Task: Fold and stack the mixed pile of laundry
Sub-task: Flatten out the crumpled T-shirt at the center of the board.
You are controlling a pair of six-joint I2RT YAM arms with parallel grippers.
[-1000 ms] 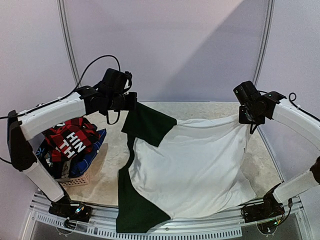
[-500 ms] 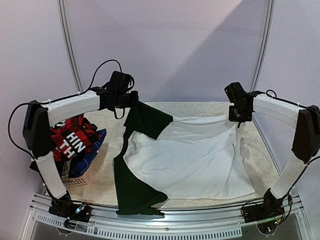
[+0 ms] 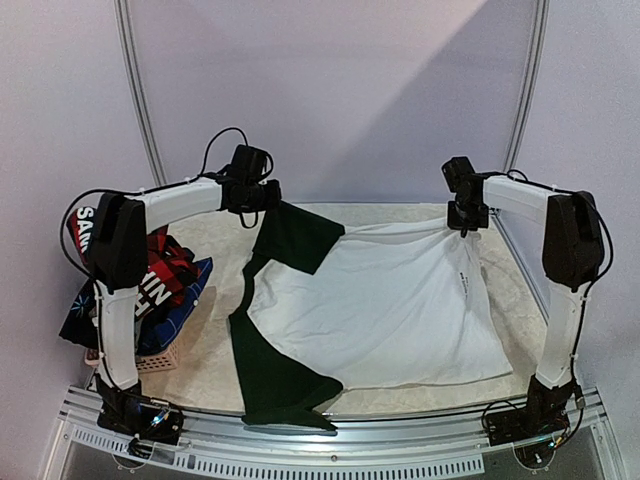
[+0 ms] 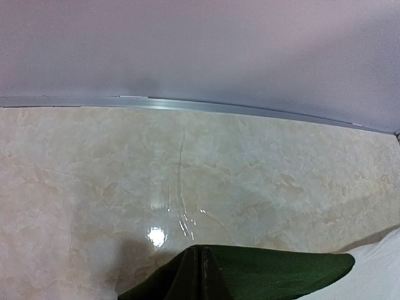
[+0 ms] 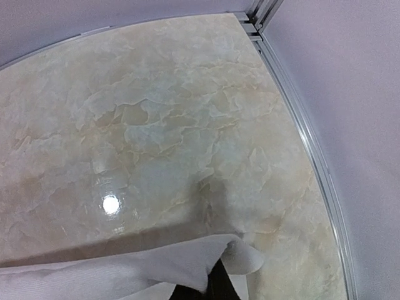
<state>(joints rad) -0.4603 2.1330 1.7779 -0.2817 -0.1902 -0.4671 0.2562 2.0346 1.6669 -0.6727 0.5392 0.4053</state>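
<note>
The T-shirt (image 3: 390,310) is spread over the middle and right of the bench (image 3: 215,300), held taut along its far edge. From that edge it runs toward the near side, where a dark green tail reaches the near rim of the bench. So the cloth lies on the near side of both jaws, and its held edge runs left to right between them.

The left jaws are clenched on the green sleeve (image 3: 295,235), a thin fold of which shows pinched in the left wrist view. The right jaws are clenched on the white far-right corner, which bunches into a soft roll in the right wrist view. Neither arm is nearer, as each has its own corner.

From above it is hard to tell whether the held edge is lifted clear of the bench or brushes it.

The shirt is a limp, matte knit with a white body and green sleeve and side. The bench is a glossy, pale marbled surface with lamp glare. At the left, the rest of the pile (image 3: 160,275), red-black plaid and blue, sits heaped in a pinkish woven basket (image 3: 160,357).
</note>
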